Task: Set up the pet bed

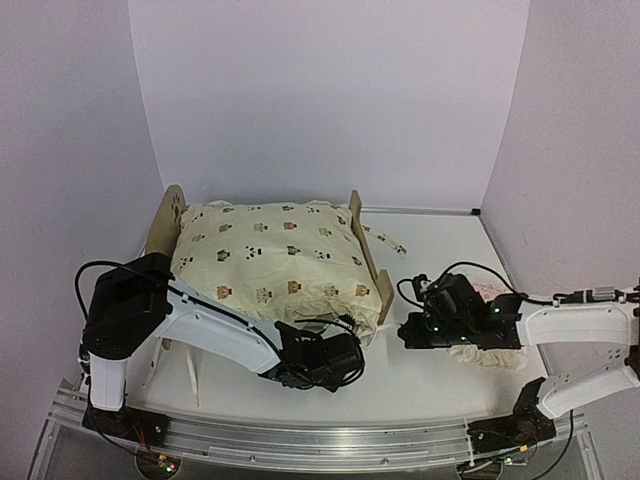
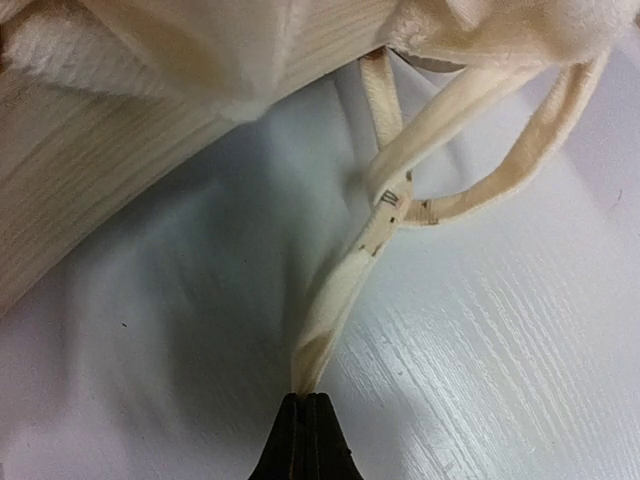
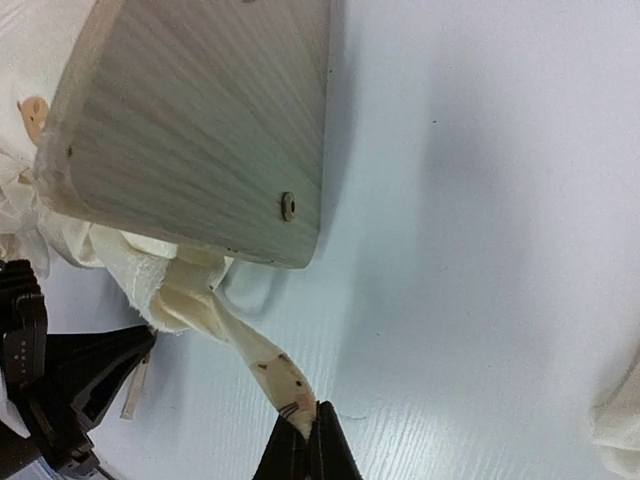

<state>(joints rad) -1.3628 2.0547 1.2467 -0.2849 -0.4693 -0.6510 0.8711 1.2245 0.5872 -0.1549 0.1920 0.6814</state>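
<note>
The light-wood pet bed (image 1: pixel 368 258) stands at the table's left-centre, with its rounded headboard (image 1: pixel 166 214) at the left. A cream animal-print cushion (image 1: pixel 275 262) lies on it. At the bed's near right corner, my left gripper (image 1: pixel 340 347) is shut on a cream cushion tie (image 2: pixel 342 295), which runs up to a loose knot; the jaws (image 2: pixel 306 398) pinch its end. My right gripper (image 1: pixel 404 330) is shut on another printed tie (image 3: pixel 268 368) that comes from under the footboard (image 3: pixel 200 120); its tips (image 3: pixel 314 412) clamp the tie's end well above the table.
A small pink ruffled pillow (image 1: pixel 490 355) lies under my right arm, and it also shows at the right wrist view's edge (image 3: pixel 620 425). Another cushion tie (image 1: pixel 388 240) trails on the table behind the footboard. White walls close in the back and sides.
</note>
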